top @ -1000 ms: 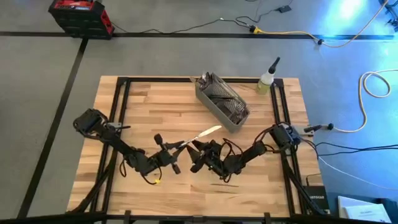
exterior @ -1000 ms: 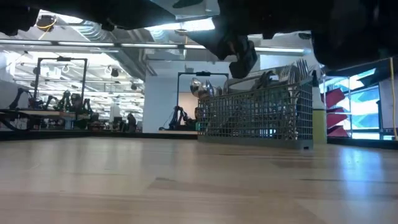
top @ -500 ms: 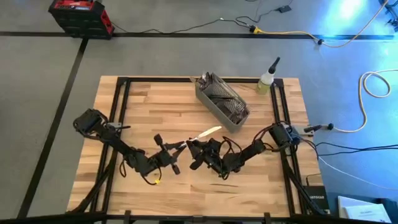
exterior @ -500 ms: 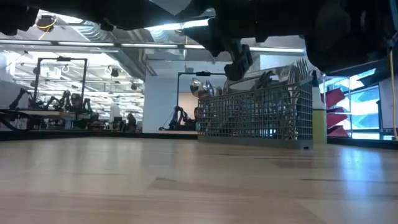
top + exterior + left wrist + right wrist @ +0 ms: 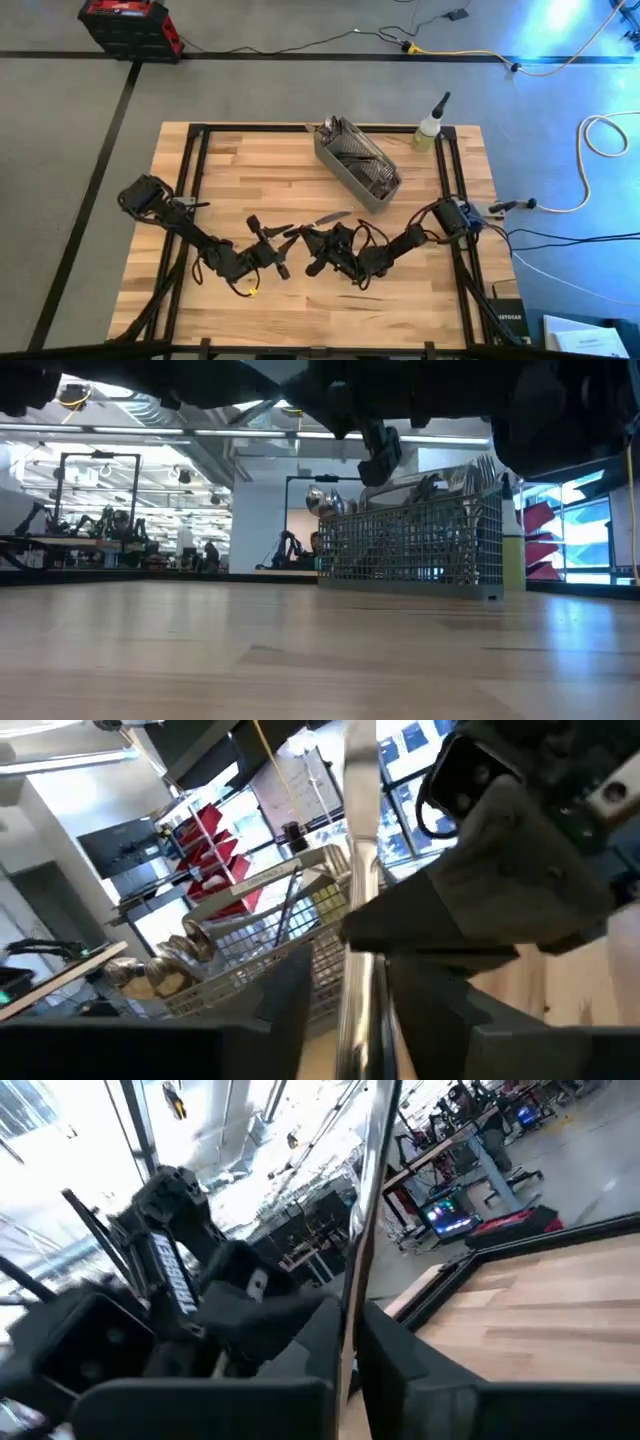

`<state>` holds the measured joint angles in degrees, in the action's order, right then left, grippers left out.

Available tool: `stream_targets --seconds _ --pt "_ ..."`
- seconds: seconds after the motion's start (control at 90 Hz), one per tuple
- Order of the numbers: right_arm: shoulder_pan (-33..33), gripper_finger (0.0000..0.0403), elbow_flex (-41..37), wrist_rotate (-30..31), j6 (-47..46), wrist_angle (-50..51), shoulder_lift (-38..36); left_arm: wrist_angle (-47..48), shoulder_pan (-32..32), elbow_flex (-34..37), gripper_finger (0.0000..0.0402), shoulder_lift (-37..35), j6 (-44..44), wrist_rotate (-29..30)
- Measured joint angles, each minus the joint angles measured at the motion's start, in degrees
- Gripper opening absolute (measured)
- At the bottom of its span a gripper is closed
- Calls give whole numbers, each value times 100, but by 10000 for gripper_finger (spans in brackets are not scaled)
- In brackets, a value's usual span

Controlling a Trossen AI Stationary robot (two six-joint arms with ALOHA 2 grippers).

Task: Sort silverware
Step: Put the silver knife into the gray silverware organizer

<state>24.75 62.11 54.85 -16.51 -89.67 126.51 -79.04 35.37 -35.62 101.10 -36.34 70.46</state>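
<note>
High view, surface: my wooden tabletop point(image 5: 250, 180) stands on a gray floor with cables lying across it and a red toolbox point(image 5: 128, 24) at the far left.
High view, things: a gray mesh basket point(image 5: 357, 163) full of silverware point(image 5: 350, 150) sits far of center, with a small bottle point(image 5: 430, 127) at the far right corner.
High view, pose: both my arms reach in to the near middle, where my left claw point(image 5: 285, 238) and my right claw point(image 5: 312, 240) meet tip to tip.
High view, held piece: one slim utensil point(image 5: 330, 216) points from the two claws toward the basket.
High view, kind: it is a knife.
Low view, surface: bare wood runs up to the basket point(image 5: 415, 550), with handles sticking out above its rim.
Low view, room: a bright workshop with other robot stations lies behind.
Low view, hidden: my arms are only dark shapes along the top; one claw point(image 5: 376, 448) hangs above the basket's near end, and I cannot tell whose it is.
Left wrist view: my left fingers point(image 5: 300, 1010) are open around the utensil's shaft point(image 5: 355, 960), with the right claw's dark body close ahead and the basket point(image 5: 250, 950) behind it.
Right wrist view: my right fingers point(image 5: 395, 1360) are pinched on the same thin shaft point(image 5: 365, 1220), and the left claw point(image 5: 190, 1320) faces me across it.
</note>
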Motion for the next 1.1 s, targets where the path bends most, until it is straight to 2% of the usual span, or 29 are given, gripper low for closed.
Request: stream_targets --seconds 0.111,0.267,0.344,0.422,0.511,0.622,0.678,0.778,0.878,1.022,1.1 --pt "60 2 -2 135 586 -25 -276 11 78 0 181 0 -160 165" --pt "83 1 -244 482 1996 -14 -1043 18 254 45 238 -2 70 177" --pt "72 1 -444 724 2894 -35 -1603 34 335 216 252 -2 469 152" --pt "20 1 -708 943 3818 -32 -2177 23 345 492 256 -2 1074 -116" --pt "-109 0 -1140 1101 4161 228 -2816 39 213 819 254 -36 1890 -632" --pt "-604 0 -1770 1517 3581 1489 -3549 80 -33 1029 250 -64 2625 -1424" --pt "-924 0 -2035 1508 2992 2325 -3964 166 -131 1046 249 -72 2846 -1710" --pt "-1639 0 -2085 631 1632 3981 -4664 424 -291 1047 249 -72 3174 -2085" --pt "-2368 0 -1913 -174 592 5705 -4862 591 -417 1049 249 -72 3429 -2337" --pt "-3169 0 -1578 -1253 -301 6738 -4812 822 -518 1049 249 -72 3648 -2525" --pt "-3377 0 -1430 -1402 -621 7581 -4712 819 -505 1049 249 -72 3693 -2540"
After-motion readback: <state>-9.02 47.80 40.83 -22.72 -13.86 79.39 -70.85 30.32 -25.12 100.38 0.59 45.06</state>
